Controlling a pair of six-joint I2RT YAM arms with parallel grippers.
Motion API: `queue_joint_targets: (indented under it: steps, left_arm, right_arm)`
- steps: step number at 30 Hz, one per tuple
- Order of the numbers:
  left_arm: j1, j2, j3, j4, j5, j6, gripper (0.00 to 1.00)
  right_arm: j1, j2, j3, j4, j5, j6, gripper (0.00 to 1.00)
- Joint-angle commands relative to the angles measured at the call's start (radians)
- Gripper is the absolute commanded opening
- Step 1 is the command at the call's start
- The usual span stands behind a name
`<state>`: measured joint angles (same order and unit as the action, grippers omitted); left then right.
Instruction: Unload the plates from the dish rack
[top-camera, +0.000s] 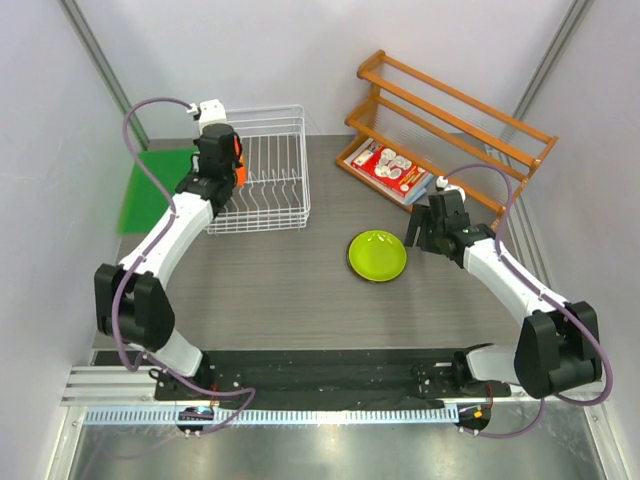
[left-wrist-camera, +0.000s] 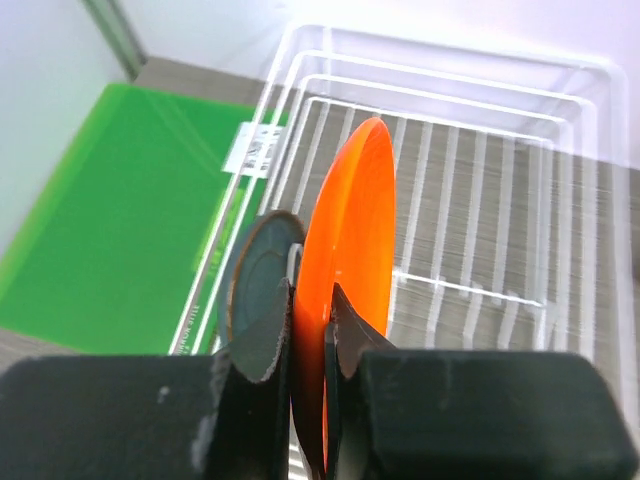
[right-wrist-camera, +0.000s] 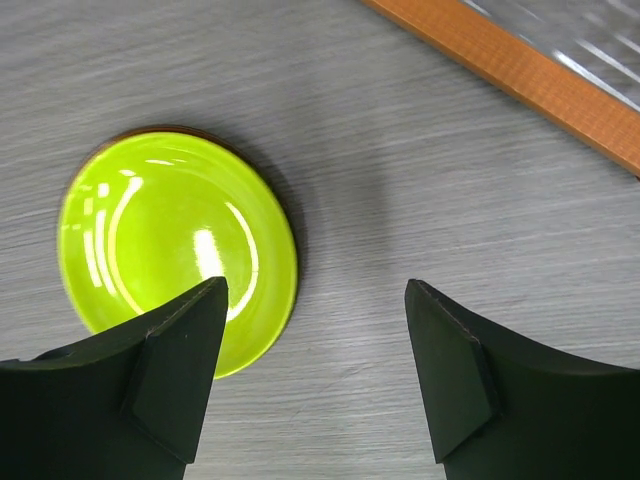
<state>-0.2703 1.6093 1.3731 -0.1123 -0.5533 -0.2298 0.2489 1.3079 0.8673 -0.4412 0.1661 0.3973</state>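
Left wrist shows blue-grey plate (left-wrist-camera: 255, 290) just beside orange plate (left-wrist-camera: 352, 225).

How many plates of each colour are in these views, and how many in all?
orange plate: 1
blue-grey plate: 1
lime green plate: 1
Total: 3 plates clearly seen. A dark rim shows under the lime green plate and may be a fourth, but too little of it shows to tell.

Grey wood-grain counter (top-camera: 290, 290) carries a white wire dish rack (top-camera: 270, 226) upper left, lime green plate (top-camera: 377, 255) centre, wooden slatted rack (top-camera: 455, 112) upper right, red-and-white packet (top-camera: 392, 168) at its foot.
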Motion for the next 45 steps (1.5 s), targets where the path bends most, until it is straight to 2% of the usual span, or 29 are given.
queue_joint_targets:
  steps: [1,2,3,5,6,9,10,13,20,31,32,33,34,35,36,37,38,39,42,44,45]
  left_arm:
    - [-0.029,-0.100,-0.003,-0.079,0.136,-0.064,0.00]
    - [-0.033,-0.123,-0.018,-0.087,0.176,-0.128,0.00]
    - [-0.035,-0.132,-0.054,-0.087,0.304,-0.166,0.00]
    - [-0.041,-0.164,-0.104,-0.057,0.418,-0.289,0.00]
    - [-0.046,-0.172,-0.176,-0.020,0.537,-0.327,0.00]
    - [-0.070,-0.181,-0.294,0.108,0.676,-0.456,0.00]
    - [-0.075,-0.177,-0.316,0.203,0.770,-0.482,0.00]
    - [-0.095,-0.160,-0.384,0.343,0.877,-0.589,0.00]
    - [-0.150,-0.097,-0.433,0.487,0.957,-0.686,0.00]
    - [-0.260,-0.054,-0.463,0.529,0.932,-0.686,0.00]
    - [-0.268,-0.048,-0.476,0.537,0.929,-0.691,0.00]
    - [-0.276,-0.046,-0.477,0.545,0.925,-0.692,0.00]
    - [-0.288,-0.042,-0.480,0.546,0.922,-0.692,0.00]
    - [-0.293,-0.038,-0.483,0.546,0.915,-0.695,0.00]
    - [-0.299,-0.040,-0.486,0.553,0.906,-0.698,0.00]
    - [-0.300,-0.045,-0.493,0.554,0.894,-0.698,0.00]
    - [-0.300,-0.048,-0.491,0.554,0.889,-0.688,0.00]
    - [-0.300,-0.060,-0.491,0.531,0.880,-0.677,0.08]
    - [-0.300,-0.095,-0.464,0.426,0.825,-0.599,0.59]
    - [-0.300,-0.121,-0.444,0.369,0.745,-0.547,0.77]
    - [-0.300,-0.135,-0.433,0.285,0.706,-0.486,0.87]
  right_arm:
    - [0.006,-0.081,0.012,0.064,-0.121,-0.014,0.77]
    - [0.004,-0.085,0.007,0.100,-0.154,-0.014,0.77]
    - [0.006,-0.090,0.003,0.125,-0.215,-0.002,0.77]
    - [0.006,-0.099,-0.005,0.200,-0.322,0.026,0.77]
    - [0.006,-0.101,-0.010,0.229,-0.356,0.056,0.77]
    - [0.006,-0.095,-0.013,0.332,-0.488,0.107,0.77]
    - [0.004,-0.088,-0.016,0.387,-0.516,0.141,0.77]
    - [0.007,-0.067,-0.024,0.474,-0.589,0.192,0.75]
    - [0.016,0.007,-0.056,0.594,-0.683,0.265,0.75]
    - [0.047,0.082,-0.102,0.706,-0.711,0.267,0.75]
    - [0.047,0.091,-0.105,0.716,-0.715,0.270,0.72]
    - [0.049,0.097,-0.109,0.726,-0.720,0.271,0.57]
    - [0.049,0.102,-0.111,0.733,-0.721,0.273,0.50]
    - [0.049,0.108,-0.113,0.731,-0.721,0.273,0.39]
    - [0.049,0.106,-0.114,0.733,-0.720,0.273,0.08]
    - [0.049,0.105,-0.120,0.720,-0.712,0.267,0.01]
    - [0.049,0.097,-0.123,0.708,-0.683,0.259,0.01]
    - [0.049,0.077,-0.126,0.693,-0.665,0.252,0.01]
    - [0.046,0.004,-0.133,0.557,-0.521,0.204,0.01]
    - [0.038,-0.033,-0.142,0.512,-0.461,0.175,0.01]
    - [0.024,-0.051,-0.142,0.451,-0.406,0.173,0.01]
